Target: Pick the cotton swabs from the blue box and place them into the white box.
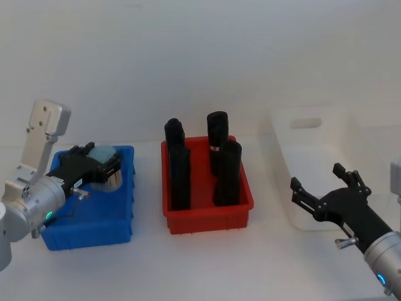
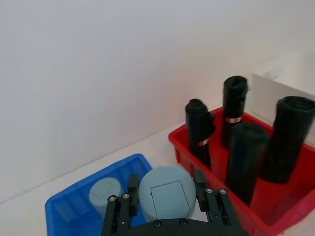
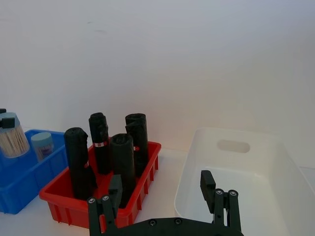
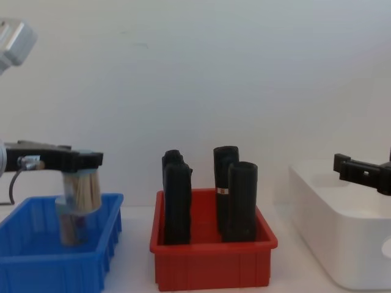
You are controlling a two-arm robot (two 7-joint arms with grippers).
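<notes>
The red bin (image 1: 207, 221) is sitting at the centre of the white worktop (image 1: 207, 266), its long sides running away from the head camera. Four black rolls (image 1: 227, 177) are standing on end inside it, rising well above its rim. Two are standing along the left wall and two along the right, each pair set one behind the other. A narrow pale band is circling the back right roll (image 1: 217, 135) partway down. A plain white wall (image 1: 200, 56) is rising behind the worktop.
</notes>
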